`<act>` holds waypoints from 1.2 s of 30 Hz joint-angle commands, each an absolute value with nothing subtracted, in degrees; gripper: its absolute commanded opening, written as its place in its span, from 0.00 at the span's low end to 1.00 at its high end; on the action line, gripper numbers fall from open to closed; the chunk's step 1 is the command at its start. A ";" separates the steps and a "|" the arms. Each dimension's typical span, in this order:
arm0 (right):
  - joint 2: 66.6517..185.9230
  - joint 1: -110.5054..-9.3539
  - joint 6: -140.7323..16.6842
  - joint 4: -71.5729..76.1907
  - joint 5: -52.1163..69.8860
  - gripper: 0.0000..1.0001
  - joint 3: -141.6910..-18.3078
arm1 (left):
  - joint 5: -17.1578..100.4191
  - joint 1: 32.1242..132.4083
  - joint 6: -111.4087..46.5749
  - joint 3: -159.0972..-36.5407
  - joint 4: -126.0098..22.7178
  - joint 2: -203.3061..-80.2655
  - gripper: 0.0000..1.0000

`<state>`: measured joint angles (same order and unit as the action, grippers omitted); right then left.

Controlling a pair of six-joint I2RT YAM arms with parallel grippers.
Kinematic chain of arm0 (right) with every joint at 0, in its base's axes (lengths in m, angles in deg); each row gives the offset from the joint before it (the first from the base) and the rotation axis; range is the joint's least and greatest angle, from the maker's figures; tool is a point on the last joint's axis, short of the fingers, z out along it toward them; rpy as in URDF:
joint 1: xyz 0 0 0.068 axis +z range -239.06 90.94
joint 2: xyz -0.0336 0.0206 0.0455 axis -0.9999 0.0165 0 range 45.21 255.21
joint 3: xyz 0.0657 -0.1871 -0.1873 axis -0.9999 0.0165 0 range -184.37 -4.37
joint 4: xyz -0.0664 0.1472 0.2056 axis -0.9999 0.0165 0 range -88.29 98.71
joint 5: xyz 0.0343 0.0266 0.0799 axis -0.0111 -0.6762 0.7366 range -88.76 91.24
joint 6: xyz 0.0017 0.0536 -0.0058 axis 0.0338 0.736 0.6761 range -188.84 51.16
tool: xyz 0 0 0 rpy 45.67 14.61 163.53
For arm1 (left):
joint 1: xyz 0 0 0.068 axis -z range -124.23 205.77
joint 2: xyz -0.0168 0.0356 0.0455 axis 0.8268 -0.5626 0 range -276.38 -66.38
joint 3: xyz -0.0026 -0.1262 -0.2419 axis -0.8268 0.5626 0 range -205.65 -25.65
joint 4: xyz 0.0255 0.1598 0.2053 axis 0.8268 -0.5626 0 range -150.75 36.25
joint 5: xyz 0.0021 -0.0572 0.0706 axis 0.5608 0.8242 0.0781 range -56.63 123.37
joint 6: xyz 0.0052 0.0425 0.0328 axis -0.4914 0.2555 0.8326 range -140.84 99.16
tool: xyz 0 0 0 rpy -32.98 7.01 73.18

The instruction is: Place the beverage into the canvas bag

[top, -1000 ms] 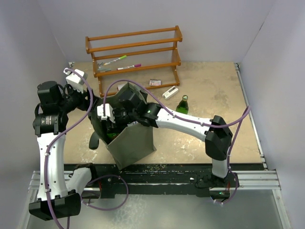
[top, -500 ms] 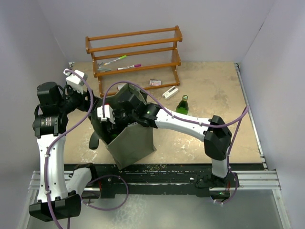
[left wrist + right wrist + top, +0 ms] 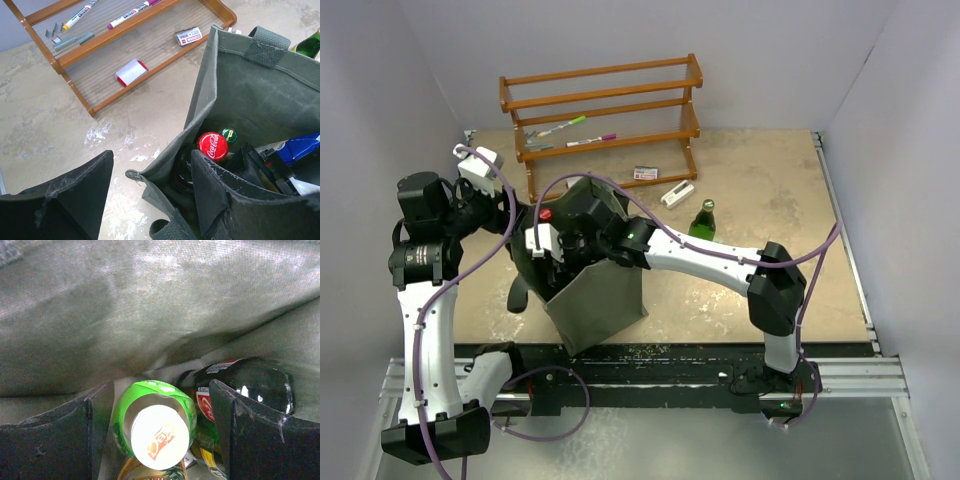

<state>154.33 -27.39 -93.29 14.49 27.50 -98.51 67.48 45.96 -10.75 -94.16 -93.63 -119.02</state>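
Trouble is waiting on the way out, I'm thinking. The right hand [image 3: 161, 390] is sitting deep inside the canvas bag [image 3: 150, 300] with its fingers spread. The green bottle [image 3: 156, 432] is standing between them, cap facing the wrist camera, gripped by nobody. The gap is looking slim beside one finger. If the hand is lifting off-line, that finger is likely catching the bottle's shoulder and dragging or tipping it. A dark bottle [image 3: 250, 385] is crowding in just past the other finger, so any knock there is meaning glass on glass. Soft, creased cloth is hanging right ahead of the hand too, and a snag on it is risking the whole bag going over.

At the left hand [image 3: 152, 172], the fingers are also spread, one outside and one inside the bag's near corner, pinching nothing. That is giving the bag little bracing. A red-capped bottle [image 3: 212, 145] is standing just beyond the inner finger, where a sideways twitch is bumping it. One glass bottle [image 3: 704, 218] is waiting on the tabletop [image 3: 770, 180], well beyond the right hand and outside the bag.
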 commanded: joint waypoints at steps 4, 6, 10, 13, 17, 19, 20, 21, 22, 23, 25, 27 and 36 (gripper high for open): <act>150.50 -27.64 -93.05 15.73 26.79 0.83 -99.81 | 67.47 45.40 -9.63 -93.91 -91.23 -118.46 0.67; 149.91 -27.67 -92.85 16.15 27.34 0.84 -100.15 | 67.60 45.45 -9.68 -93.79 -91.04 -118.34 0.67; 148.16 -27.66 -92.65 17.37 28.36 0.85 -100.70 | 67.54 45.45 -9.73 -94.89 -91.52 -119.17 0.67; 146.38 -27.63 -92.70 16.89 28.64 0.85 -99.99 | 67.50 45.40 -9.70 -94.50 -91.22 -119.22 0.67; 144.34 -27.56 -91.86 16.98 29.96 0.85 -100.13 | 67.37 45.47 -9.77 -94.22 -90.90 -119.17 0.67; 143.29 -27.60 -91.52 16.97 30.50 0.85 -100.18 | 67.02 45.41 -9.78 -94.46 -91.13 -119.24 0.67; 142.70 -27.58 -91.36 16.88 30.69 0.85 -100.17 | 66.92 45.46 -9.77 -94.45 -91.10 -119.24 0.67; 142.15 -27.57 -91.09 16.77 30.84 0.85 -100.19 | 66.94 45.46 -9.85 -94.39 -91.03 -119.34 0.67; 141.60 -27.59 -90.81 16.86 30.98 0.85 -100.29 | 67.02 45.43 -9.85 -94.43 -90.94 -119.52 0.67; 141.09 -27.62 -90.39 17.02 31.02 0.85 -100.51 | 67.02 45.42 -9.95 -94.53 -91.10 -119.69 0.67; 139.64 -27.57 -90.12 17.03 31.09 0.85 -100.56 | 67.02 45.44 -9.94 -94.49 -91.21 -119.79 0.67; 138.14 -27.61 -89.74 17.15 30.97 0.85 -100.71 | 66.95 45.45 -9.93 -94.21 -90.92 -119.65 0.67; 132.46 -27.62 -88.76 20.89 27.42 0.85 -104.35 | 67.17 45.39 -9.60 -93.72 -90.39 -119.69 0.67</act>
